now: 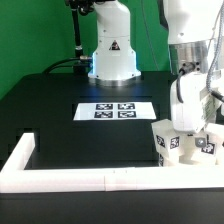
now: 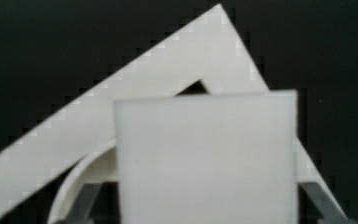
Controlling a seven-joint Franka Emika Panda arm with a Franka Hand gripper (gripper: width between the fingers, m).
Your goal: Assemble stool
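Wrist view shows it closest: a white leg block (image 2: 202, 155) stands between the two grey fingers (image 2: 80, 200), which pinch it from both sides. Behind the block, a white corner of the border wall (image 2: 149, 85) makes a pointed shape on the black worktop (image 2: 51, 40).

In the exterior view, the gripper (image 1: 186, 128) hangs low at the exterior view's right, near the corner of the wall (image 1: 70, 178). Under it are white pieces with black-and-white tags: one leg block (image 1: 173, 143) just below the arm and another tagged piece (image 1: 205, 148) just beside it. I cannot tell which of them is the held one, or whether the round seat lies below them, because the arm covers this place.

To do this step well, I think the arm should keep the block upright and keep the grip firm while it brings the block to its place on the seat. It should go down slowly and straight, so that the neighbouring piece is not pushed away. The wall corner is near, so side moves should stay small.

Farther back, the marker board (image 1: 113, 110) lies flat, and behind it stands the base (image 1: 112, 55) of the arm.
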